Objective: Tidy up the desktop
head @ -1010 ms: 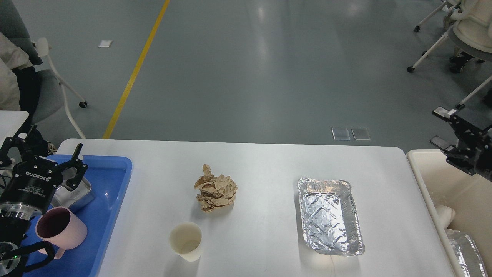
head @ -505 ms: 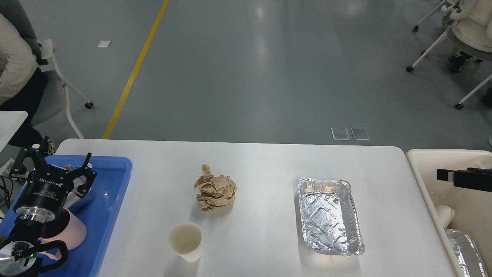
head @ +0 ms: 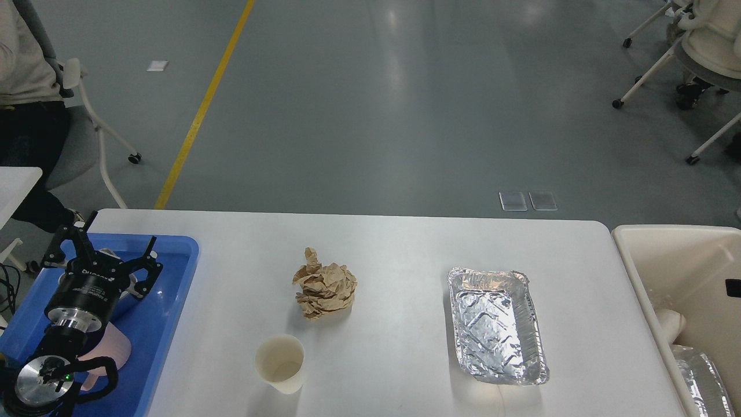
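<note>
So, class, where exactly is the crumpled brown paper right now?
In the head view, the crumpled brown paper lies on the white desktop, left of centre, just behind the paper cup and well left of the foil tray.

Crumpled brown paper, paper cup, foil tray, perhaps pink mug

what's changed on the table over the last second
The left claw, open and holding nothing, moved right and farther over the blue tray, now covering more of the pink cup. The right claw withdrew rightward out of view. The paper ball, paper cup and foil pan stayed put on the desktop.
</note>
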`<state>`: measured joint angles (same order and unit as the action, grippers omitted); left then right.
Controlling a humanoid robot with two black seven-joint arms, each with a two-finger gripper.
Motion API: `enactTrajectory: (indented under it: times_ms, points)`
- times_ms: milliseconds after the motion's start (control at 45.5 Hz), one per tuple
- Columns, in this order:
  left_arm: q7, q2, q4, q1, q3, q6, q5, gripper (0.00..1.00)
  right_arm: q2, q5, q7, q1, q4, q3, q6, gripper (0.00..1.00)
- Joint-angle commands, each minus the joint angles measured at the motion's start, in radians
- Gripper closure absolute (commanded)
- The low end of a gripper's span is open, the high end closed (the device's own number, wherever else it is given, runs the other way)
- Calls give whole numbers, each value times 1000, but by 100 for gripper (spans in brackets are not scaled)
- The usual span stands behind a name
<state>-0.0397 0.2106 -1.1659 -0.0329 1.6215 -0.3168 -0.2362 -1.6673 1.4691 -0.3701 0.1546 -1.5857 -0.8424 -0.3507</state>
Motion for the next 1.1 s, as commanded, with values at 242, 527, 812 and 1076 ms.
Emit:
enactTrajectory:
  times_ms: [242, 527, 812, 1076]
  points:
    - [-2, -2, 0, 2, -2, 7, 0, 3, 18, -26, 0, 62, 12, 32, 82, 0]
    - [-8, -3, 0, 8, -5, 15, 0, 3, 77, -264, 10, 62, -89, 180, 102, 0]
    - [-6, -5, 2, 5, -46, 33, 2, 3, 210, -492, 77, 57, -142, 296, 191, 0]
    - [-8, -3, 2, 2, -48, 45, 0, 3, 437, -587, 140, 39, -140, 512, 389, 0]
